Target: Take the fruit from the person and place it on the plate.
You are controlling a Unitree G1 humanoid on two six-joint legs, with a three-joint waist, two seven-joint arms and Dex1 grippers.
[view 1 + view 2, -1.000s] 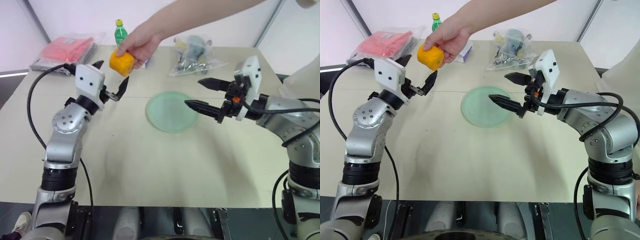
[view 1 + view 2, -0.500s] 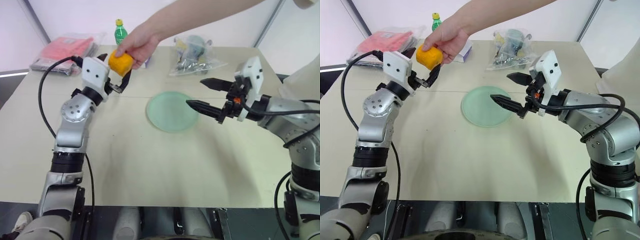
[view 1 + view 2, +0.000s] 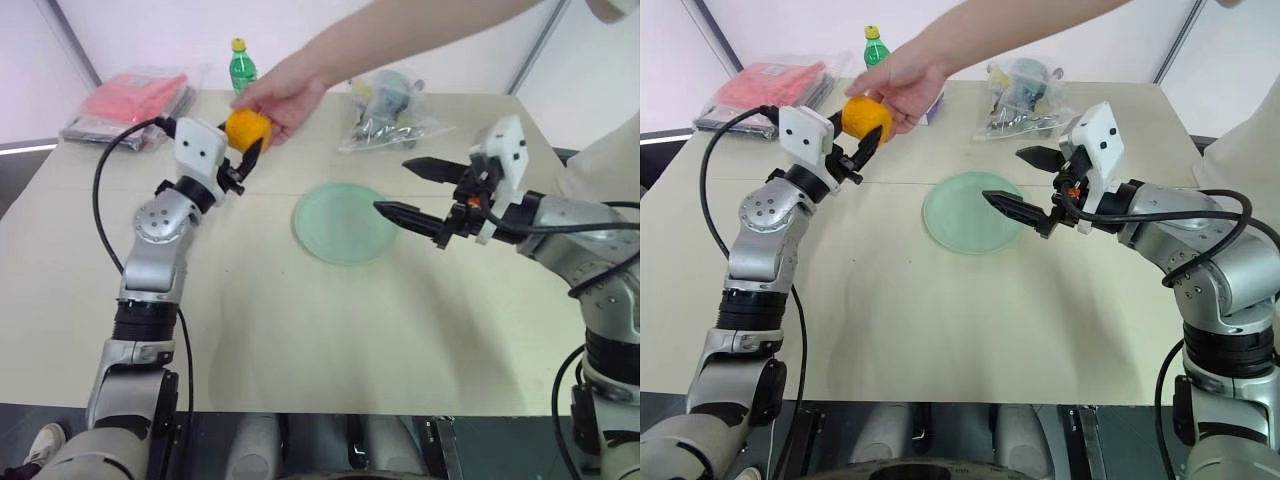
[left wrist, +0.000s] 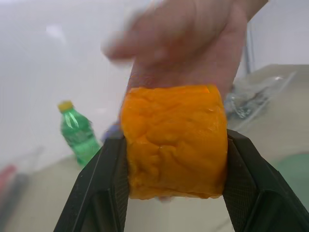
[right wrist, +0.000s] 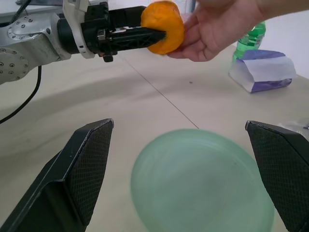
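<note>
The fruit [image 3: 247, 130] mid-handover: left gripper [image 4: 176, 159] clamped across its sides, the person's hand [image 3: 283, 95] letting go from behind, over the table's far side. Right gripper [image 3: 412, 188] spread wide above the plate [image 3: 343, 224] edge, idle

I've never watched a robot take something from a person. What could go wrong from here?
1. The left gripper is shut on the fruit while the person's hand is still letting go of it; pulling away early could tug it loose.
2. The right gripper hangs open at the plate's edge and might get in the way of setting the fruit down.
</note>
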